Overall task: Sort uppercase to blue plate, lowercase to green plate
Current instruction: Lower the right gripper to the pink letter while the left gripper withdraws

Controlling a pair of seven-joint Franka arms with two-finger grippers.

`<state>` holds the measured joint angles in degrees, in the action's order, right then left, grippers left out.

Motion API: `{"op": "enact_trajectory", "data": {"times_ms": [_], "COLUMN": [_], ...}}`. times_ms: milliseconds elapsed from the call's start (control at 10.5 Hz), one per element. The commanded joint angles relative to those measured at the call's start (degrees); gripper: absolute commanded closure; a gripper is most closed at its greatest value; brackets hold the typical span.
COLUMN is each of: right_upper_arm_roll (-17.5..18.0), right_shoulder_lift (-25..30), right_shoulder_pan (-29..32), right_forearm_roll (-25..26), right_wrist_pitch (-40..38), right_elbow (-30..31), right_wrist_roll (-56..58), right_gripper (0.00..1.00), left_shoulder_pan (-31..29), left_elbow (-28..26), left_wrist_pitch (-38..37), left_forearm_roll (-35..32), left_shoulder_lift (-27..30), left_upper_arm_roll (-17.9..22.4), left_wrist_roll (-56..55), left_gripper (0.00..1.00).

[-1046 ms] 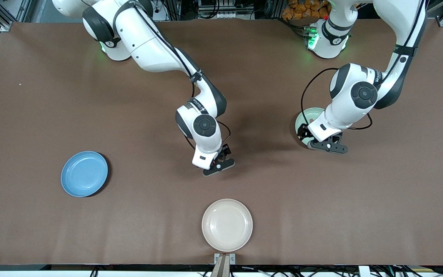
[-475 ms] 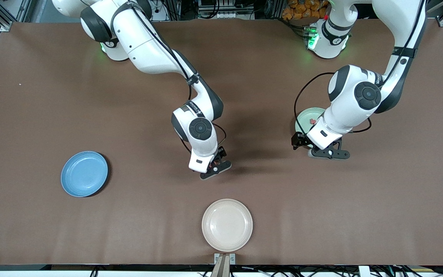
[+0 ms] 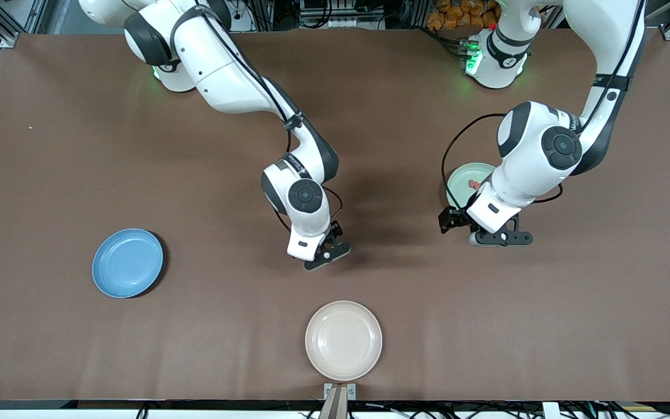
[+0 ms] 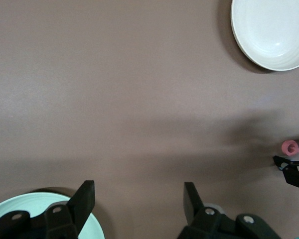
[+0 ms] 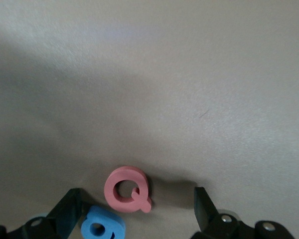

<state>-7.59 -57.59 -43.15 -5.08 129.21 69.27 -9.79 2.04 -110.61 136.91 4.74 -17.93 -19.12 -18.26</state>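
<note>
Right gripper pointed down at the counter, jaws open, empty, red Q between them, left gripper by green plate, jaws open, empty.

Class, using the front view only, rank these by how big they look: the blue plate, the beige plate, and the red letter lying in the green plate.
1. Beige plate; it is nearest the camera, which may flatter it.
2. Blue plate; close to the beige plate in looks.
3. Red letter in the green plate, by far the smallest.
</note>
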Motion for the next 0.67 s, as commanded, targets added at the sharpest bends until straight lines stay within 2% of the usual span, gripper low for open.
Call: {"op": "enact_trajectory", "data": {"times_ms": [0, 571], "right_upper_arm_roll": [0.3, 0.3], "right_shoulder_lift": [-1.2, -1.2], "right_shoulder_pan": [0.1, 0.2], "right_forearm_roll": [0.5, 0.4], "right_wrist_pitch": [-0.2, 2.2], "right_elbow": [-1.8, -2.3], "right_wrist_roll": [-0.1, -0.4], "right_gripper": [0.00, 0.00], "left_shoulder_pan": [0.3, 0.4], "left_elbow": [1.5, 1.5], "left_wrist_pitch": [-0.9, -0.9], "left_forearm_roll": [1.2, 1.1], "left_shoulder_lift": [-0.7, -0.7], "left_upper_arm_roll": [0.1, 0.1], "left_wrist_roll": [-0.8, -0.4], "left_gripper": [0.20, 0.19]}}
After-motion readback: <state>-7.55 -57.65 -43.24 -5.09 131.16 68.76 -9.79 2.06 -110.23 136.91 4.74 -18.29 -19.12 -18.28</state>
